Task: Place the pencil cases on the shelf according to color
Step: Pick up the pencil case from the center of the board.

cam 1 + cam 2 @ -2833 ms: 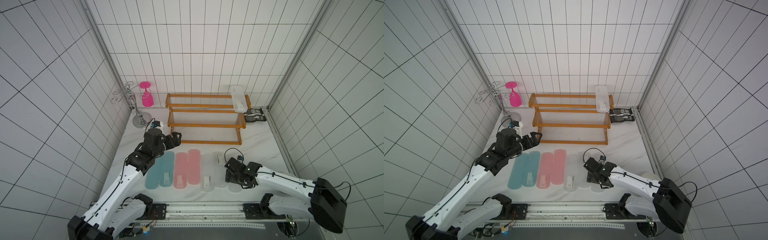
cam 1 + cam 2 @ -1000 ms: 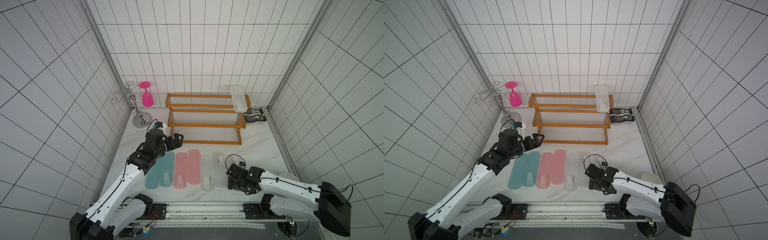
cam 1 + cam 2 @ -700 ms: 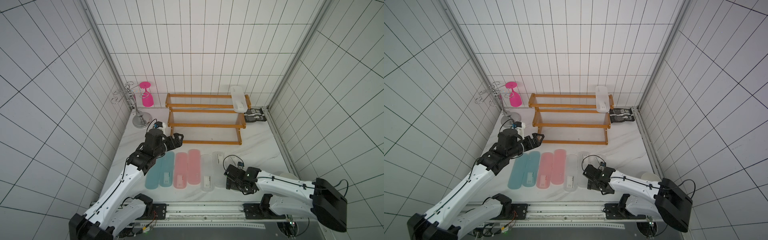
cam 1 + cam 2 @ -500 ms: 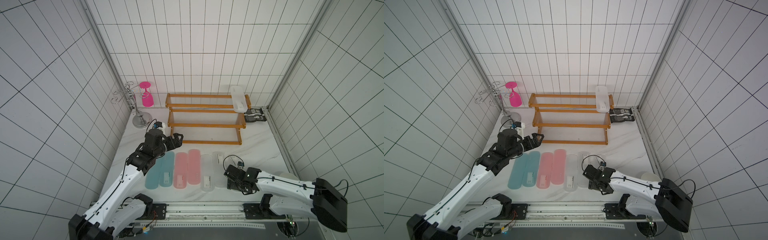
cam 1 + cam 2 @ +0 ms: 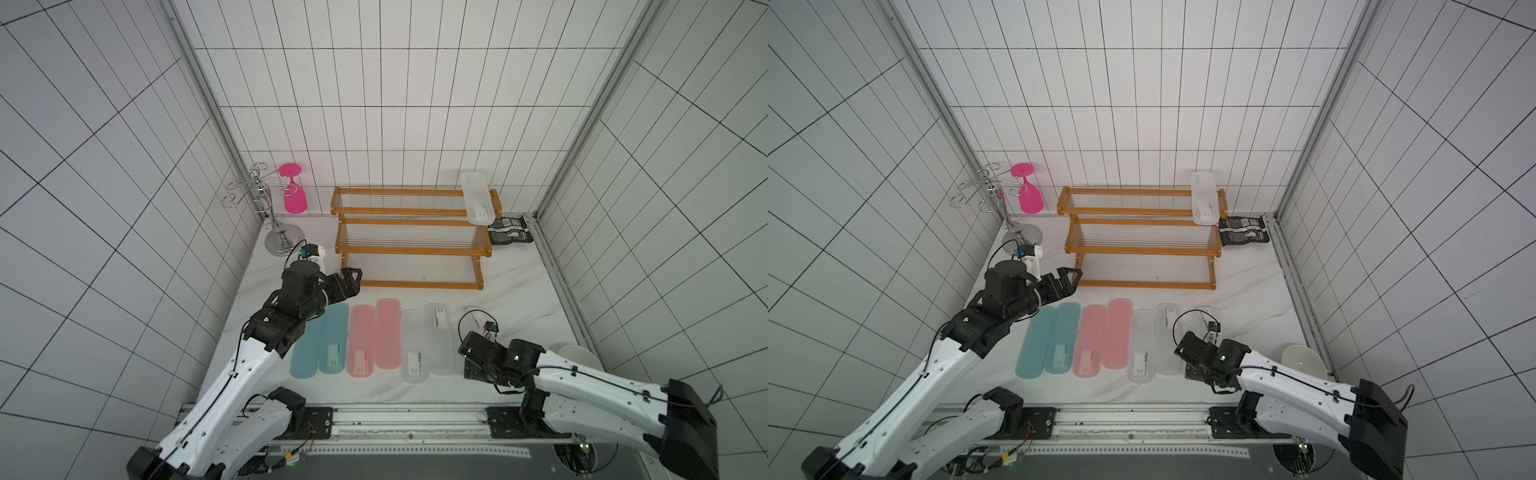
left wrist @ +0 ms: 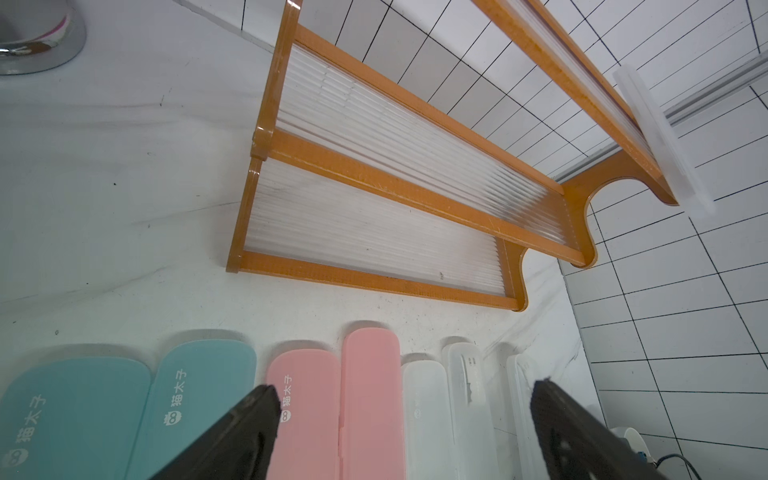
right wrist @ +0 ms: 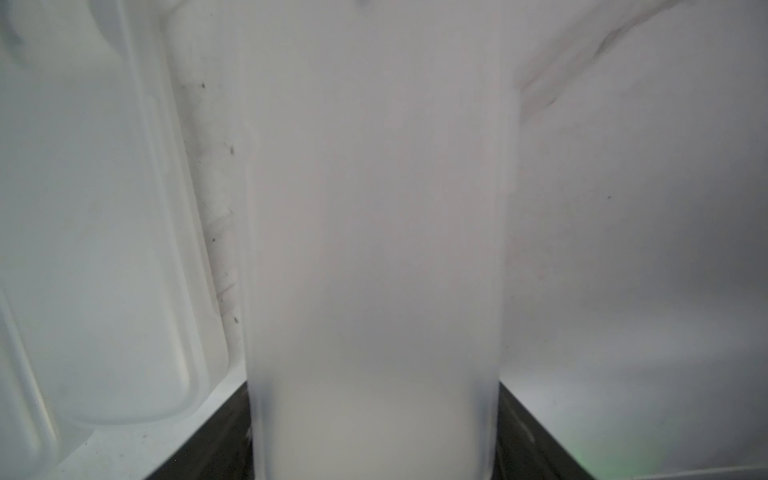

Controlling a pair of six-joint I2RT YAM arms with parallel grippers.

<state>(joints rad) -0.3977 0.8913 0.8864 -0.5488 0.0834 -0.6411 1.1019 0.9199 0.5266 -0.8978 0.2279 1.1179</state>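
Note:
Seven pencil cases lie side by side on the white table: two teal (image 5: 334, 345), two pink (image 5: 388, 332) and three clear-white. My right gripper (image 7: 374, 415) is shut on the near end of the rightmost clear-white case (image 7: 374, 208), its dark fingers (image 7: 523, 432) pressing both long sides. Only that case's far end (image 5: 476, 316) shows in both top views. My left gripper (image 5: 353, 278) hangs open and empty above the cases' far ends (image 6: 405, 388), by the shelf's front left corner. The orange-brown shelf (image 5: 411, 250) holds one clear-white case (image 5: 477, 199) at the right end of its top tier.
A silver wire stand (image 5: 278, 237) with a pink glass (image 5: 294, 199) stands at the back left. A black packet (image 5: 509, 230) lies right of the shelf. A white bowl (image 5: 579, 357) sits at the right edge near my right arm.
My right gripper has closed from wide open onto the rightmost clear-white case and has shifted slightly toward me. The left arm has barely moved.

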